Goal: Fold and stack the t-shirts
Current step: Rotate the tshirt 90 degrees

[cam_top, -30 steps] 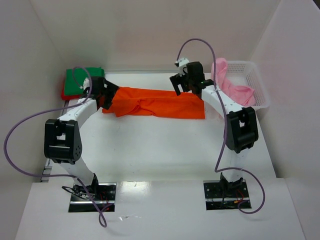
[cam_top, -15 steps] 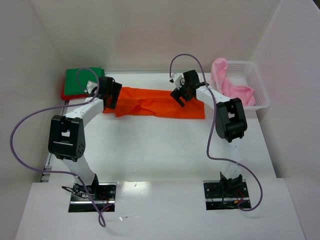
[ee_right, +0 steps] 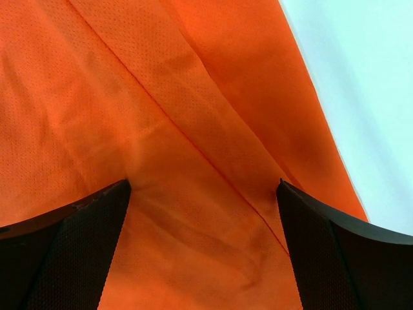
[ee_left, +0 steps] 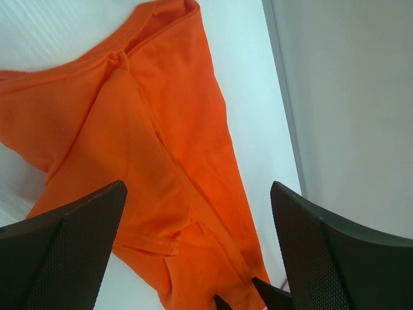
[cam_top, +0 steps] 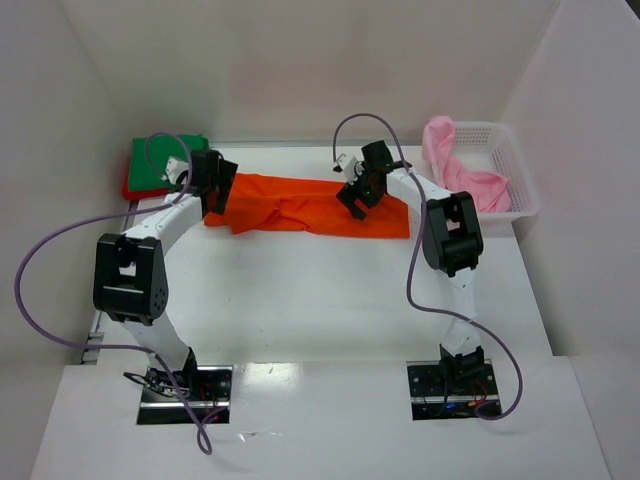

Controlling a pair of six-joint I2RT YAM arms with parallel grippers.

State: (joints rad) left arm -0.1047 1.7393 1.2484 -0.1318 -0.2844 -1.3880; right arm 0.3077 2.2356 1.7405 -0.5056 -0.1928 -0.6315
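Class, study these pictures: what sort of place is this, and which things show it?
Most likely a robotics lab test cell, not a home: a white table boxed in by plain white walls, a cabled left arm and right arm bolted at its near edge, and an orange t-shirt spread on it.

Readable text: none in any view.
Orange t-shirt (cam_top: 300,210): plain cloth, no print or label legible.

Light: bright, even, coming from overhead; the white table (cam_top: 320,290) is softly lit.
Shadows: faint, soft-edged, barely there.
Glare: table washes pale blue at 1 o'clock in the right wrist view.
Focus: orange t-shirt (ee_right: 161,129) weave crisp there; top view slightly soft.
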